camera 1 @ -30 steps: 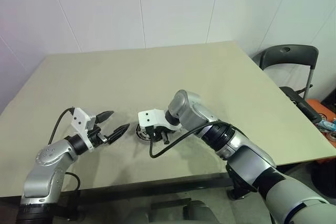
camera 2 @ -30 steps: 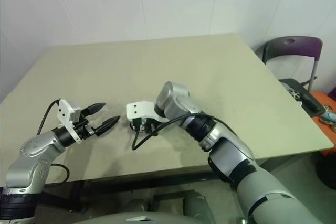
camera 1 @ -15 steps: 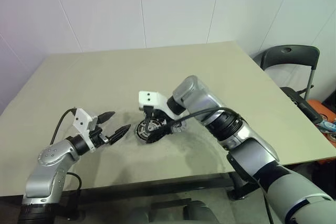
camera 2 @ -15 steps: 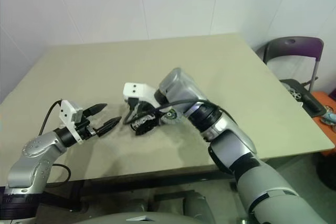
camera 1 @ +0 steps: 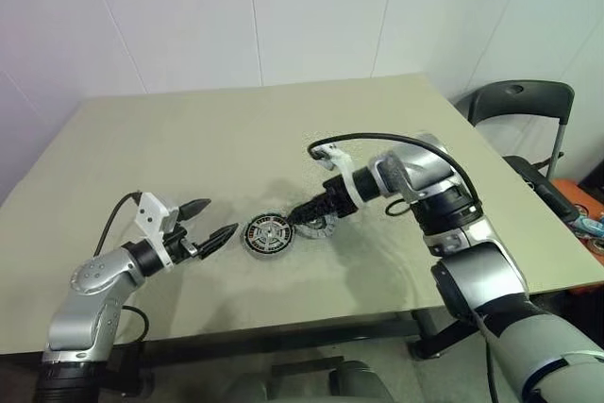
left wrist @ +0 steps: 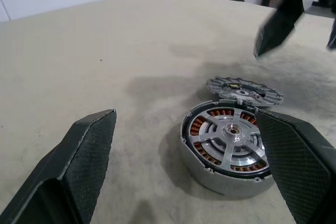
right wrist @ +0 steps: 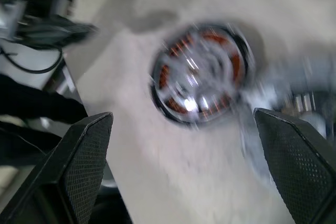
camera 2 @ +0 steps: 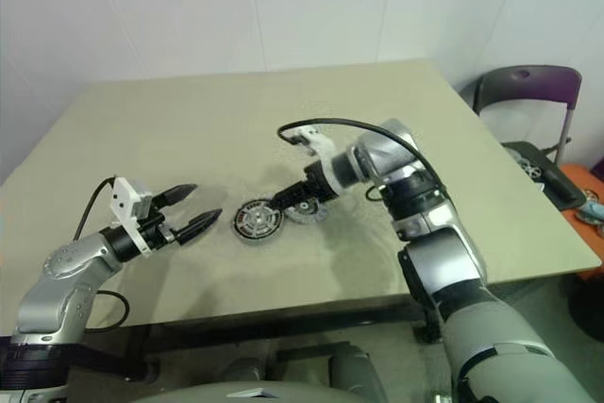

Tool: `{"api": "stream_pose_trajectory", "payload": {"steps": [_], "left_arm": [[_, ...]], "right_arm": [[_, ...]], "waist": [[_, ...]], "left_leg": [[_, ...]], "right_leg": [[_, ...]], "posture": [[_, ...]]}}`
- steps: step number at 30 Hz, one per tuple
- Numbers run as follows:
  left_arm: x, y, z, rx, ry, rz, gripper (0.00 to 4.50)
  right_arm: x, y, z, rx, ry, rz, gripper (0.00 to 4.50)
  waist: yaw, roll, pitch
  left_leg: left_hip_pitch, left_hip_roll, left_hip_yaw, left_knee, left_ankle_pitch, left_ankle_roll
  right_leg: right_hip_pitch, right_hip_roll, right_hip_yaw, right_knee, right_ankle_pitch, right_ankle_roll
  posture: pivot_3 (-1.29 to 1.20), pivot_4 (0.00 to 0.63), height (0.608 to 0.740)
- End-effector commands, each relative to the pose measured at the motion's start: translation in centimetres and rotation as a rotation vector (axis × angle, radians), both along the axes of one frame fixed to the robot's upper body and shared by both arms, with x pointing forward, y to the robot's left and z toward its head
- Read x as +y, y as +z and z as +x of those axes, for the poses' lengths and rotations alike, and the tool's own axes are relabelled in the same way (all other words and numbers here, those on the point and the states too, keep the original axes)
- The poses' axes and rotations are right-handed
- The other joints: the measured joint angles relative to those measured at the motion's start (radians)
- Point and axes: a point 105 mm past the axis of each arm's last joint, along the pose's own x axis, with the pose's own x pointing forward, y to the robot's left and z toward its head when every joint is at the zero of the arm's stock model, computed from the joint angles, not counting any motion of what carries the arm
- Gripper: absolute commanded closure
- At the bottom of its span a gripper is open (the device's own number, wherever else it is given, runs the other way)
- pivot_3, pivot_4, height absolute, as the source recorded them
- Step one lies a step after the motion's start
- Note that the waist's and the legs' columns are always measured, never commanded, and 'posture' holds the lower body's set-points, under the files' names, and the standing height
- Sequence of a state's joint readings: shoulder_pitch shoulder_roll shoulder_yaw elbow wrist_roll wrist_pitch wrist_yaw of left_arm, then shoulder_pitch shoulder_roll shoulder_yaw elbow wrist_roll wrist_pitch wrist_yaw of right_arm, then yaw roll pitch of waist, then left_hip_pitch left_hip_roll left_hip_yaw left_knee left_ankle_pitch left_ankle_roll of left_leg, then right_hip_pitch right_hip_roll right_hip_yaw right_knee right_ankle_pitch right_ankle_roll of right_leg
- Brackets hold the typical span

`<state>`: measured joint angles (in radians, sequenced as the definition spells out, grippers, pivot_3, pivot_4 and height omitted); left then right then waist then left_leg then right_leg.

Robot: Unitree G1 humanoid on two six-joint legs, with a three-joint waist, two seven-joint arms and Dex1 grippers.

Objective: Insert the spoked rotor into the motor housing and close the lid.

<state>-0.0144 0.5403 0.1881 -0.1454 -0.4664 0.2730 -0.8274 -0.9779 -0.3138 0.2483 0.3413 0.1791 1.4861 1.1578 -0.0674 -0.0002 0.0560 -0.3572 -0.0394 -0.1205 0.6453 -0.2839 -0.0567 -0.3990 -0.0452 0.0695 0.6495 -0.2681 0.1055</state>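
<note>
From where I sit the spoked rotor [left wrist: 229, 141] looks seated in the motor housing [left wrist: 210, 174] on the table [camera 1: 283, 139], while the lid [left wrist: 244, 88] lies uncovered just beside it, waiting, and my left gripper [camera 1: 209, 226] and right gripper [camera 1: 300, 215] both gape empty

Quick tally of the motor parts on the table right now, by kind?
Motor housing, copper windings showing: 1
Spoked rotor, seated in the housing: 1
Lid, flat on the table beside the housing: 1
Total: 3
</note>
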Motion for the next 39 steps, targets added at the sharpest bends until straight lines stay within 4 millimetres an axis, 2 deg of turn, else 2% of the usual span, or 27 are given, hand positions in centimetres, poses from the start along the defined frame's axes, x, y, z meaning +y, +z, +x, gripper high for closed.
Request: {"api": "stream_pose_trajectory", "payload": {"steps": [1,12,16,27,39], "left_arm": [[-0.1,1.0,0.3,-0.044,-0.016,0.009,0.00],[-0.3,1.0,0.1,-0.043,-0.026,0.004,0.00],[-0.1,0.6,-0.3,-0.026,-0.030,0.016,0.00],[0.2,0.0,-1.4,0.022,-0.042,0.038,0.00],[0.4,0.1,-1.6,0.030,-0.045,0.045,0.00]], "right_arm": [[-0.5,0.4,-0.3,0.037,-0.046,0.035,0.01],[-2.4,-0.9,-0.1,0.186,-0.221,0.148,0.01],[-2.9,-2.3,-0.4,0.225,-0.263,0.139,0.01],[-3.3,-2.4,-0.4,0.247,-0.316,0.177,0.01],[-4.2,-3.2,-1.2,0.285,-0.338,0.178,0.01]], "waist": [[-0.002,0.000,0.000],[-0.001,0.000,0.000],[-0.002,0.000,0.000],[-0.001,0.000,0.000],[-0.001,0.000,0.000]], "left_leg": [[0.000,0.000,0.000,0.000,0.000,0.000],[0.000,0.000,0.003,0.000,0.000,0.000],[0.000,0.000,0.003,0.000,0.000,0.000],[0.001,0.000,0.003,0.000,0.000,0.000],[0.001,0.000,0.003,0.000,0.000,0.000]], "right_leg": [[0.000,0.000,0.000,0.000,0.000,0.000],[0.001,0.000,0.000,0.000,0.000,0.000],[0.001,0.001,0.000,0.000,0.000,0.000],[0.002,0.001,0.000,0.000,0.000,0.000],[0.002,0.001,0.000,-0.001,0.000,0.000]], "posture": [[0.00,0.000,0.740],[0.00,0.000,0.740],[0.00,0.000,0.740],[0.00,0.000,0.740],[0.00,0.000,0.740]]}}
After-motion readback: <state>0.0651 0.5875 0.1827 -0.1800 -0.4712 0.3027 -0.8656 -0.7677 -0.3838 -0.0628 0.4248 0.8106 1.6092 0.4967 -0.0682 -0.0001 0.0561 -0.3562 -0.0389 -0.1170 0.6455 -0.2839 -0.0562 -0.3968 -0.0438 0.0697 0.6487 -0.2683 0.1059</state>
